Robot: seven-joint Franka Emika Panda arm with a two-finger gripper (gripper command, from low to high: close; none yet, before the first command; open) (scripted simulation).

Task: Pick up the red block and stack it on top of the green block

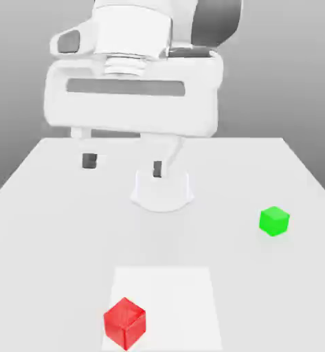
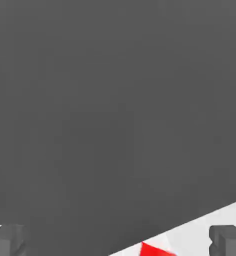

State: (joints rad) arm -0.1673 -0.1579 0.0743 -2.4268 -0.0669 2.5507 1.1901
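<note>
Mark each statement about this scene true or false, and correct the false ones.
1. The gripper is closed on the red block. False: its jaws are open and hold nothing.
2. The red block is at the pale square on the table. True.
3. The green block is stacked on the red block. False: the two stand apart, with the green one on the table.
4. The green block is nearer the exterior view's right than the red block. True.
5. The gripper is down on the table. False: it is raised above it.
</note>
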